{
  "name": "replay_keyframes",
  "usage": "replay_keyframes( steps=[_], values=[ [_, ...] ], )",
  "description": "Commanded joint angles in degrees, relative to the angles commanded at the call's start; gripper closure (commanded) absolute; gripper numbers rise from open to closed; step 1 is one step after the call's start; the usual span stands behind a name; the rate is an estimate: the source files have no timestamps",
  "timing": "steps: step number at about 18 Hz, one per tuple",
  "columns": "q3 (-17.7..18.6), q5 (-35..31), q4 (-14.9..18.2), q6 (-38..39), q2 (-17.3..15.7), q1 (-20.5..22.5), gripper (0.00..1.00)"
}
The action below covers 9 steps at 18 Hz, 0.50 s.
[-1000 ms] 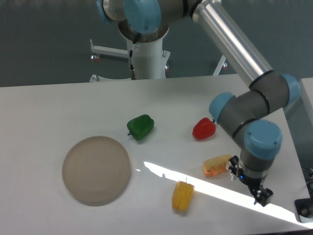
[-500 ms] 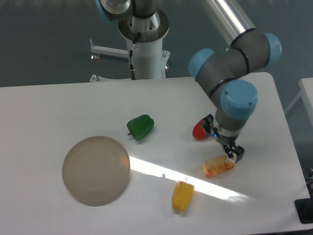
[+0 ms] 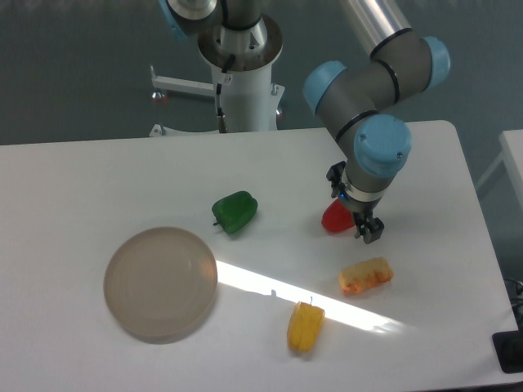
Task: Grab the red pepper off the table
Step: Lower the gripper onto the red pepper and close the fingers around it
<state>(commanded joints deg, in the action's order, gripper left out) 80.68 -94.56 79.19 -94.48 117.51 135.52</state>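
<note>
Hovering over the right half of the table (image 3: pixel 98 175), the gripper (image 3: pixel 356 214) sits directly above the red pepper (image 3: pixel 334 219), whose right side is hidden behind the wrist and fingers; the jaws stand apart, and both dark fingertips show below the wrist. The pepper rests on the tabletop, apparently not lifted. The main risk, as I judge it, is a poor straddle: the pepper is glossy and rounded, so if the fingers come down off-centre one pad may push it sideways and it could roll or skid away instead of being caught. A closing grip on the curved shoulder could also squeeze it out of the jaws. The orange-and-yellow piece of food (image 3: pixel 365 275) lies near, below the gripper, and a drifting descent could knock it. The green pepper (image 3: pixel 235 211), the yellow pepper (image 3: pixel 305 327) and the round plate (image 3: pixel 161 282) are well apart and unlikely to be disturbed.
</note>
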Motion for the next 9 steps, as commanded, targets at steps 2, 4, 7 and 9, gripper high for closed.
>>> replay_keyframes(
  steps=[2, 4, 7, 9],
  values=[
    [1.2, -1.3, -0.2, -0.6, -0.1, 0.6, 0.0],
    [1.9, -1.3, -1.0, -0.5, -0.1, 0.6, 0.0],
    [3.3, -1.7, -4.2, -0.7, -0.1, 0.5, 0.0],
    [3.2, -1.6, -4.3, -0.7, -0.1, 0.5, 0.0]
  ],
)
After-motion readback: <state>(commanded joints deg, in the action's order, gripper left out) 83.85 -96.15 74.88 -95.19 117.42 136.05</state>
